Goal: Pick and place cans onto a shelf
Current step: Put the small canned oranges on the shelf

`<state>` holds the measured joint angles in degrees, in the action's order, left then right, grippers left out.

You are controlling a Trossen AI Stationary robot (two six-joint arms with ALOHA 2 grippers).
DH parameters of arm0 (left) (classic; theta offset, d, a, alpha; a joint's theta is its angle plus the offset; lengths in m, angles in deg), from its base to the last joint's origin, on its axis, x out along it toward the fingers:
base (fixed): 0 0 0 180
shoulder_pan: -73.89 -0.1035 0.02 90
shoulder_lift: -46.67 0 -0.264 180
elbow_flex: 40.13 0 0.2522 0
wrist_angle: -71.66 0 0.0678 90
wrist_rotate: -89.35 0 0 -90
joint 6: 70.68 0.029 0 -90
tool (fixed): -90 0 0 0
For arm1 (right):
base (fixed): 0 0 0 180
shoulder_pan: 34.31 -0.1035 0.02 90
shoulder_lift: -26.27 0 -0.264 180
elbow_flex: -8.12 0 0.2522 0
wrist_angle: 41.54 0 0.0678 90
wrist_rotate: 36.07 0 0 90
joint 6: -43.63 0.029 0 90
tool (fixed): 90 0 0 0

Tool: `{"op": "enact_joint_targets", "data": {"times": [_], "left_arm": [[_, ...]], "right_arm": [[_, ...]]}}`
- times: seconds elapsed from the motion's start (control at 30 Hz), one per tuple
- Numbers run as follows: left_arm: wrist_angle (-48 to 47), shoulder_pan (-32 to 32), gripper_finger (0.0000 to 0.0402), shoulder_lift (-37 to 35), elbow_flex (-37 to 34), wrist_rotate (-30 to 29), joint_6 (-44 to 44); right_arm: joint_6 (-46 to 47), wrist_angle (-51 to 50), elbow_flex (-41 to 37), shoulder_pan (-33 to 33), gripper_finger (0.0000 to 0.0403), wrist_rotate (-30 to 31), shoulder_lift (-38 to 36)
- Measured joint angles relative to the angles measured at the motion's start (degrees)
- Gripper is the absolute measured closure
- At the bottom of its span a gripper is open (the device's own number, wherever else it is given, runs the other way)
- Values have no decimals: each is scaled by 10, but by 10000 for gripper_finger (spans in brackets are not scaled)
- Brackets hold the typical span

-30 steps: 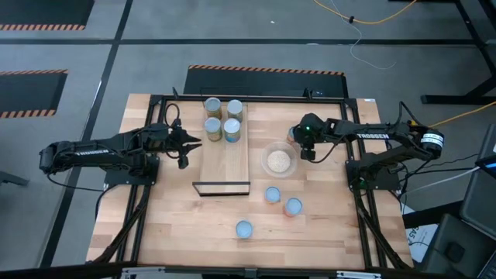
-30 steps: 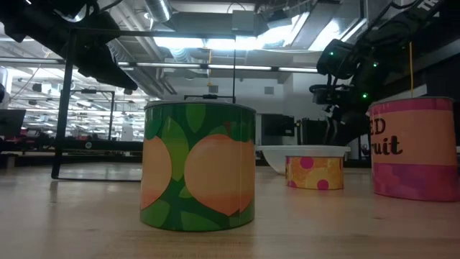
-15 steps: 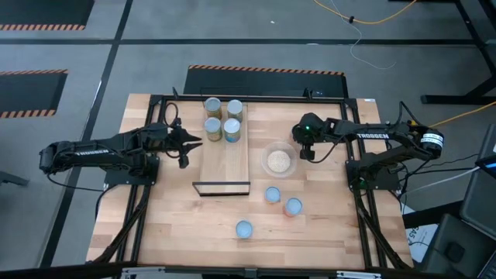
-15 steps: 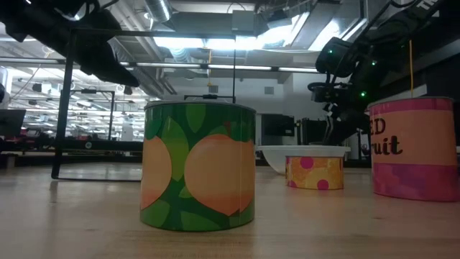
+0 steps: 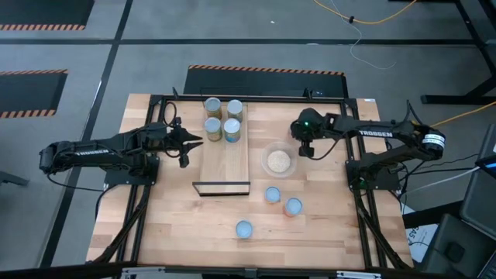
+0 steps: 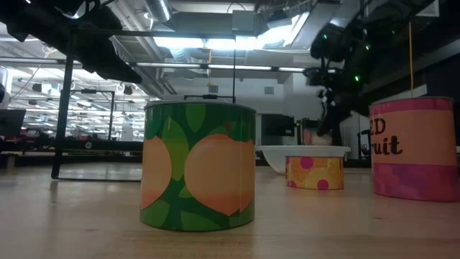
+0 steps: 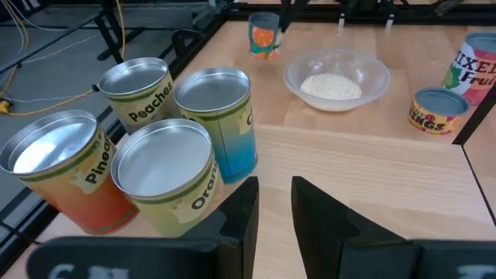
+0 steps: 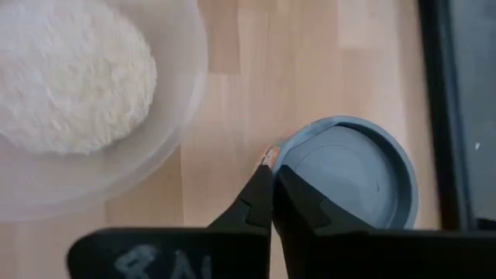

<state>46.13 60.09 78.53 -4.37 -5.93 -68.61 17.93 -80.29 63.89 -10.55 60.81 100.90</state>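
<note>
Pinching a blue-topped can's (image 8: 349,174) rim, the right pincer (image 8: 271,182) leaves its label in view.

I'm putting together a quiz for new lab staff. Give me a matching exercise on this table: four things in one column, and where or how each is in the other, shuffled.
1. bowl
2. four cans
3. right hand
4. left hand

A. shut, at a blue-topped can's rim
B. on the table, right of the shelf
C. open, empty, facing the four cans
D. on the shelf, at the end away from its black frame

Pairs: 1-B, 2-D, 3-A, 4-C
</note>
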Motion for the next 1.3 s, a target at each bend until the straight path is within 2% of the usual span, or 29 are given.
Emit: {"op": "enact_joint_targets", "data": {"times": [0.27, 0.47, 0.63, 0.87, 1.1, 1.3], "left_arm": [[0, 0, 331, 0, 0, 0, 0], [0, 0, 331, 0, 0, 0, -1], [0, 0, 331, 0, 0, 0, -2], [0, 0, 331, 0, 0, 0, -2], [0, 0, 331, 0, 0, 0, -2], [0, 0, 331, 0, 0, 0, -2]], "right_arm": [[15, -80, 124, -32, 394, -1, 0], [50, -76, 190, -81, 393, -69, 0], [98, -46, 204, -136, 393, -71, 6], [120, 35, 204, -205, 392, -71, 61], [121, 126, 205, -227, 392, -72, 132], [120, 129, 251, -229, 392, -87, 205]]}}
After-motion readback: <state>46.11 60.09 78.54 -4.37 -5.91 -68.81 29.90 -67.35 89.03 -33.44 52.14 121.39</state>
